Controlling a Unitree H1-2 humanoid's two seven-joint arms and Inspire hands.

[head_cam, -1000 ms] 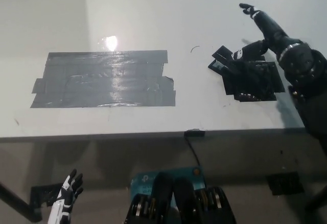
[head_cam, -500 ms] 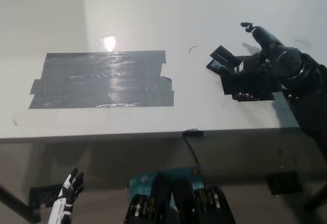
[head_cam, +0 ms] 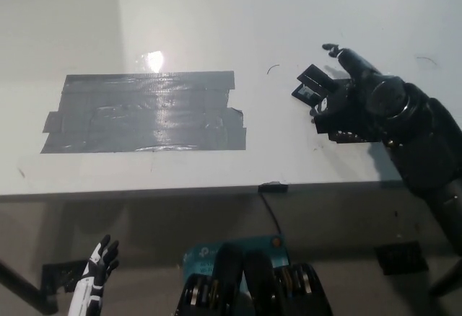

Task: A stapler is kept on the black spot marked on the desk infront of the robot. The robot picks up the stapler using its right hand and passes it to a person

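The black stapler (head_cam: 312, 85) lies on the white desk (head_cam: 216, 27) at the upper left end of the black marked spot (head_cam: 345, 135). My black right hand (head_cam: 361, 98) hovers over that spot and covers most of it, fingers apart and reaching toward the stapler. One fingertip points up and left past the stapler's far end. I cannot see any finger closed around the stapler. My white left hand (head_cam: 97, 269) hangs below the desk's front edge at the lower left, fingers spread and holding nothing.
A large grey tape patch (head_cam: 144, 112) covers part of the left half of the desk. A small black clip and its cable (head_cam: 274, 187) sit at the front edge. A blue board (head_cam: 209, 249) lies below the desk. No person is in view.
My right hand has moved left and down across the black spot, from its far right side to just beside the stapler. The stapler and my left hand have stayed put.
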